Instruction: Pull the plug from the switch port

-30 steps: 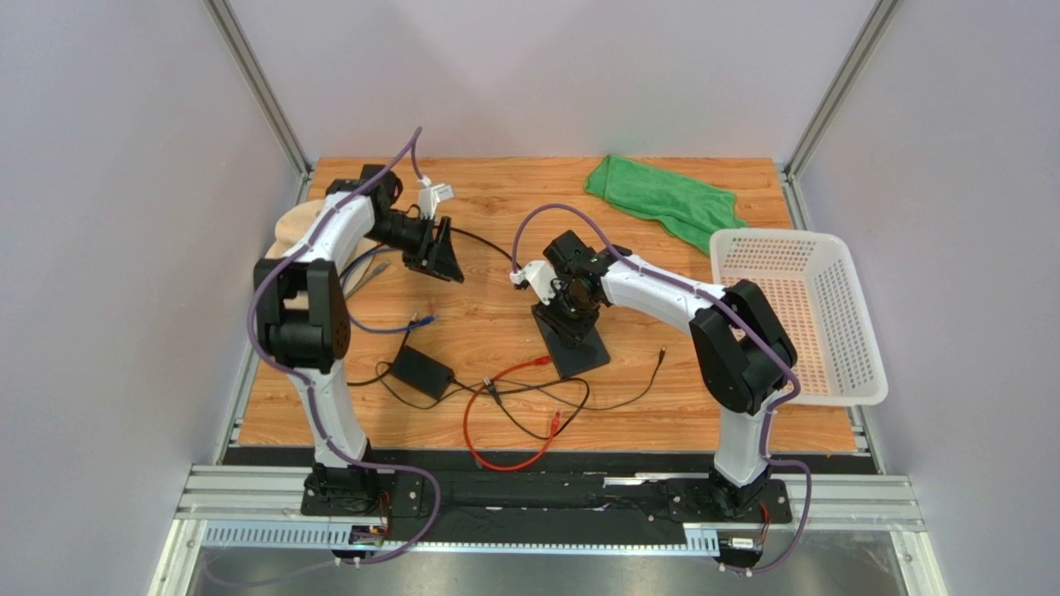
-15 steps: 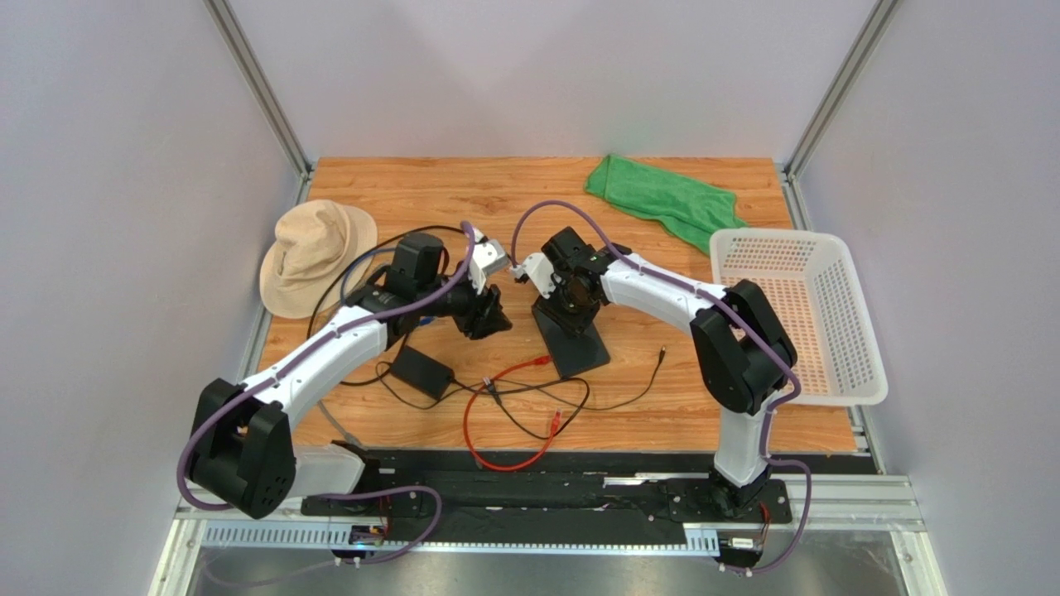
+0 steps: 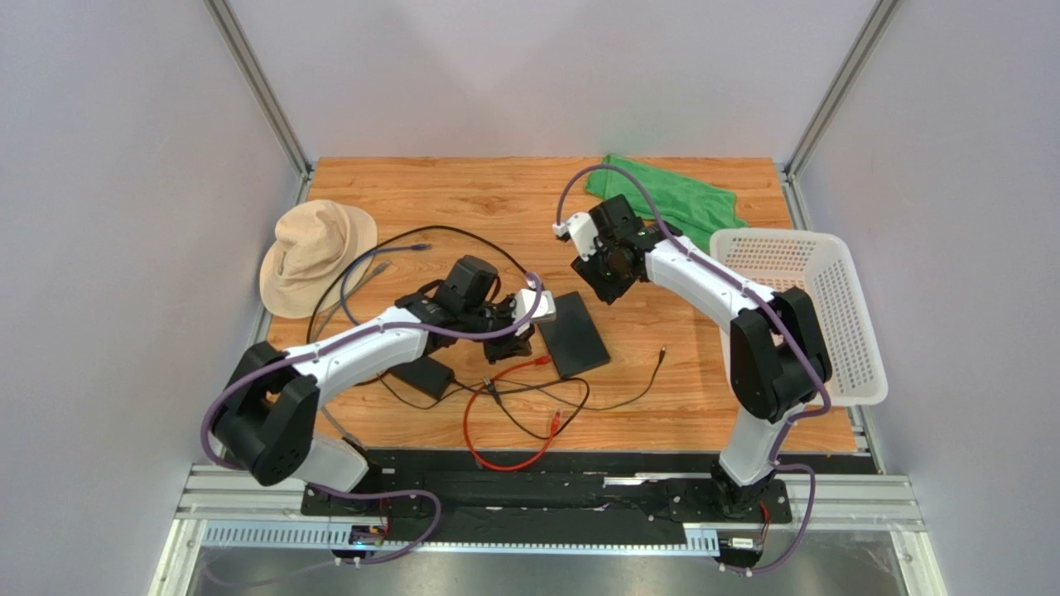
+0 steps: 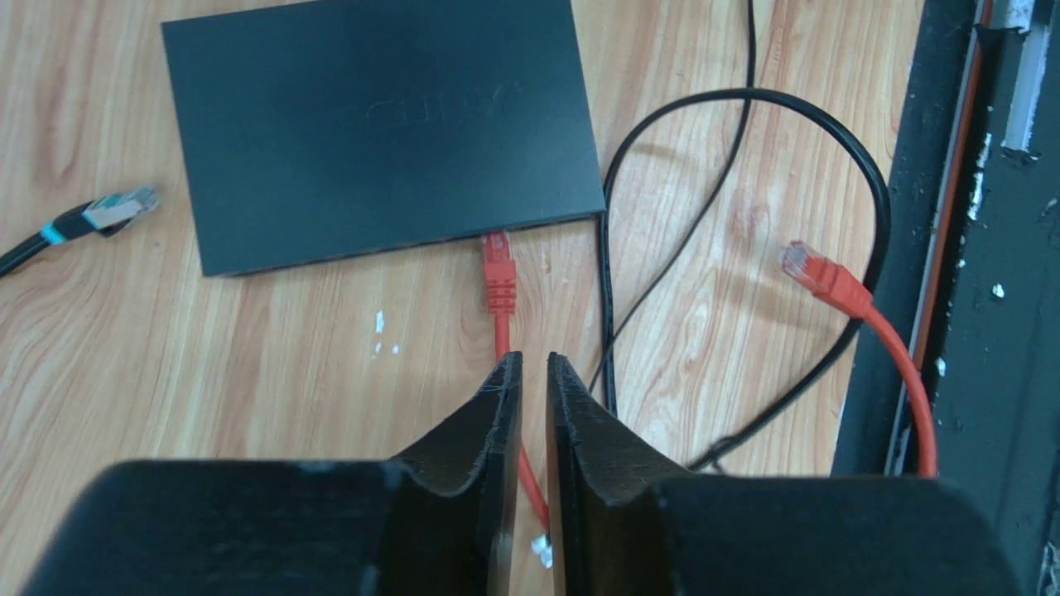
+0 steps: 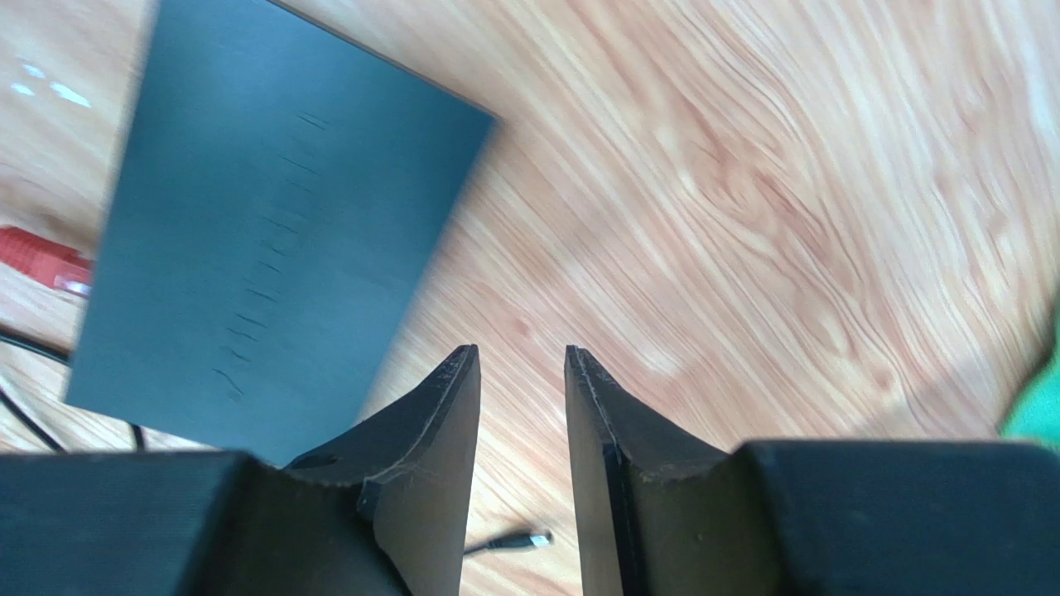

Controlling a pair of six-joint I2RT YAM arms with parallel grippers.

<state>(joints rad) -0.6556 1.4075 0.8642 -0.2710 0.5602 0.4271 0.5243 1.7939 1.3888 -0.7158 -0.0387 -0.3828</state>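
wooden table (image 3: pixel 498 205), red plug (image 4: pixel 499 263) in switch (image 4: pixel 373 124)

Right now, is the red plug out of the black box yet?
Not yet. The red plug still sits in the black box. The left hand hangs nearly shut over its red cable, gripping nothing. The right hand is off to the side, empty. Grabbing and pulling remain.

Before you in the left wrist view: the flat black switch (image 4: pixel 373 124) lying on the wooden table (image 4: pixel 249 360); a red plug (image 4: pixel 499 265) seated in its near edge; your left gripper (image 4: pixel 534 373) over the red cable (image 4: pixel 510 360), fingers nearly closed, contact unclear. Also a loose red connector (image 4: pixel 815 271), black cable (image 4: pixel 747 248), blue-banded connector (image 4: pixel 106 214).
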